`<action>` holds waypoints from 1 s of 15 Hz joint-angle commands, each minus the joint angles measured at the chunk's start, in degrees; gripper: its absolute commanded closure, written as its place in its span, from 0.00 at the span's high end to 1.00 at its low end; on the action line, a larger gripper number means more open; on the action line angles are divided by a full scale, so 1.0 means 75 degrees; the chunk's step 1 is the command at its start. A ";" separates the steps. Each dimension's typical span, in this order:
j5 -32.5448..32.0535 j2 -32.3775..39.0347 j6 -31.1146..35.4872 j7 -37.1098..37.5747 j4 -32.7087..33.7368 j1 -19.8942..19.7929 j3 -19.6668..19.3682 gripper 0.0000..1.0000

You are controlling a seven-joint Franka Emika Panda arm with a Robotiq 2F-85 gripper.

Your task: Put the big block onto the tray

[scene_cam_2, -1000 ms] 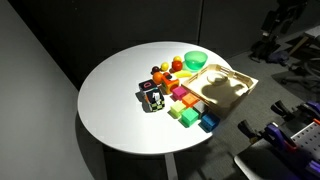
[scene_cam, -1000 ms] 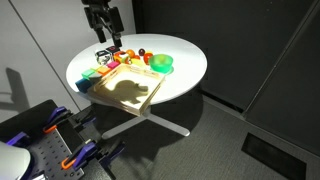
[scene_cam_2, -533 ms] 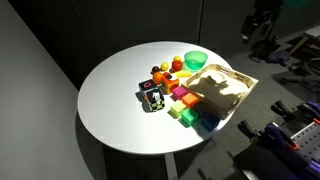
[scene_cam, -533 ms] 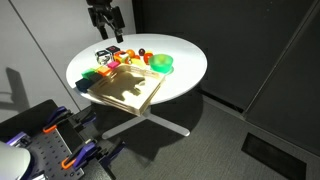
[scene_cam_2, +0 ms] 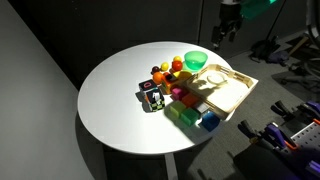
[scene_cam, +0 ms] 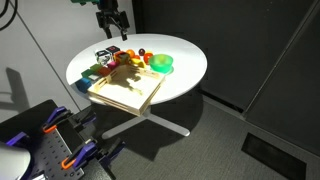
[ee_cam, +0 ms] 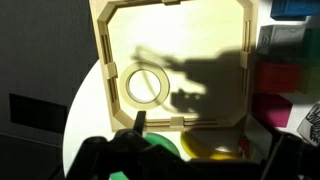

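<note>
The tray [scene_cam: 128, 93] of pale wood lies on the round white table [scene_cam: 185, 70], hanging over its edge; it also shows in the other exterior view [scene_cam_2: 235, 92] and fills the wrist view [ee_cam: 103, 60], holding only a pale ring [ee_cam: 148, 85]. The big block [scene_cam_2: 160, 77], a black-and-white patterned cube, sits on the table beside the tray among other toys [scene_cam: 128, 53]. I can pick it out at the right edge of the wrist view. My gripper [scene_cam: 112, 22] hangs high above the toys, open and empty [scene_cam_2: 228, 25] [ee_cam: 205, 140].
A green bowl [scene_cam_2: 196, 60] [ee_cam: 150, 150] stands next to the tray, with a yellow rounded toy [ee_cam: 215, 145] beside it. A dark cube [scene_cam_2: 152, 96] and a row of coloured blocks [scene_cam_2: 190, 108] [ee_cam: 285, 75] lie along the tray's side. The tray's outer part overhangs the floor.
My gripper has moved in over the table towards the toys and tray. Its shadow has slid across the tray. Nothing on the table has moved.
</note>
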 commanded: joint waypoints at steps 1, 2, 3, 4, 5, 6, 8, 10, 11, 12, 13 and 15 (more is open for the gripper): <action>-0.0307 0.1005 0.0004 0.0084 0.1030 0.0317 0.0050 1.00; -0.0324 0.1192 0.0037 0.0039 0.1203 0.0412 0.0046 1.00; -0.0336 0.1356 0.0163 -0.0015 0.1322 0.0505 0.0053 1.00; -0.0273 0.1515 0.0314 -0.0097 0.1419 0.0586 0.0065 1.00; -0.0193 0.1646 0.0441 -0.0149 0.1496 0.0651 0.0076 1.00; -0.0099 0.1767 0.0572 -0.0230 0.1531 0.0708 0.0102 1.00; -0.0053 0.1942 0.0860 -0.0254 0.1532 0.0812 0.0131 1.00; -0.0042 0.2066 0.1090 -0.0311 0.1510 0.0882 0.0150 1.00; -0.0049 0.2101 0.1173 -0.0338 0.1492 0.0904 0.0155 1.00; -0.0069 0.2144 0.1151 -0.0386 0.1503 0.0920 0.0152 1.00; -0.0123 0.2033 0.1132 -0.0165 0.1341 0.0964 0.0096 1.00; -0.0123 0.2081 0.1136 -0.0171 0.1339 0.0978 0.0096 1.00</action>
